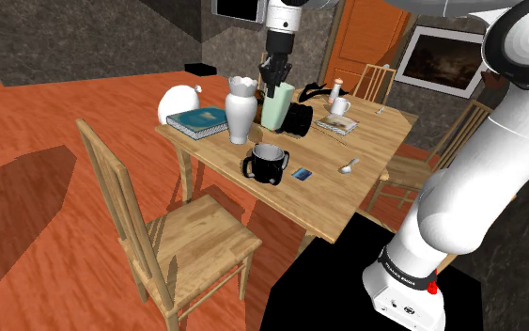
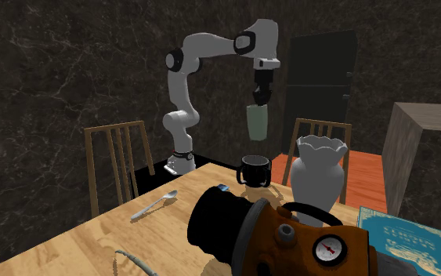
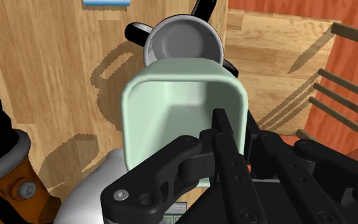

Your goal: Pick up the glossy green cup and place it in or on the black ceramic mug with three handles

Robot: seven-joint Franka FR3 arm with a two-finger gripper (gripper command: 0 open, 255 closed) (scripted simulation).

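- The pale green cup [image 2: 257, 122] hangs in the air over the wooden table [image 1: 328, 202], well clear of the top. Its mouth faces up and its long axis is close to vertical.
- The black gripper [image 2: 259, 96] has the cup by the rim. In the wrist view one finger [image 3: 220, 137] sits inside the mouth and the other outside, clamped on the cup's wall.
- The black mug [image 2: 254, 169] stands upright on the table at 6 o'clock from the cup in the second exterior view. It is apart from the cup, with its mouth open upward and handles jutting from its sides.
- The shoulder view agrees, with the mug at roughly 6 o'clock and a shade toward 7.
- Along the gripper, the mug's grey inside shows just past the cup's far rim. You are probably near the mark but perhaps not centred.
- Your coming move looks like a straight descent, base first. Keep the cup's axis vertical so that it meets the mug's mouth squarely.
- A white vase [image 1: 241, 108] stands near the cup at 9 o'clock in the shoulder view, so mind it if you shift sideways.
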